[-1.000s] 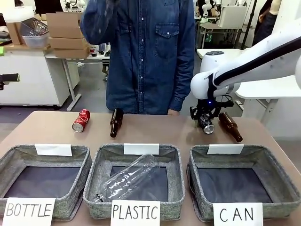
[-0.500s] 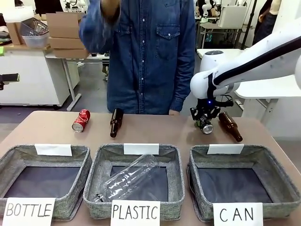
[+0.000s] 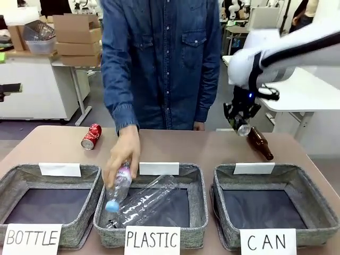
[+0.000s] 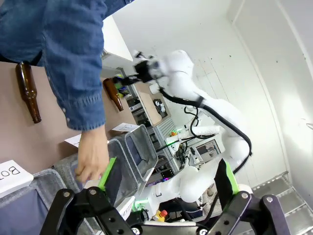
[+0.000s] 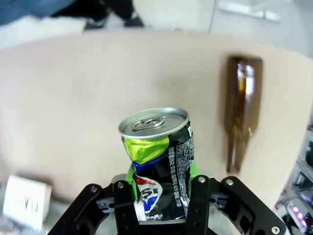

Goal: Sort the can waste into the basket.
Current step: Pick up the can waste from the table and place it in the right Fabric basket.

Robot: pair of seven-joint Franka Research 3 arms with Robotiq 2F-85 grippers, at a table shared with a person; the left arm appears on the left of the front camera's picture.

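black can (image 5: pixel 156 128) was seen pinched, dented, in the right gripper (image 5: pixel 160 182), clear of the table (image 3: pixel 175 141) | CAN basket (image 3: pixel 313 187) was seen below that gripper, toward the robot | risk judged: slip at the crumpled wall, or release short of the rim onto the brown bottle (image 3: pixel 260 142) beneath | left gripper (image 4: pixel 167 174) was seen spread, empty

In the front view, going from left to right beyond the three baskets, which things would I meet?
Red metal can → person's blue denim sleeve → black metal can held in the right gripper → brown glass bottle.
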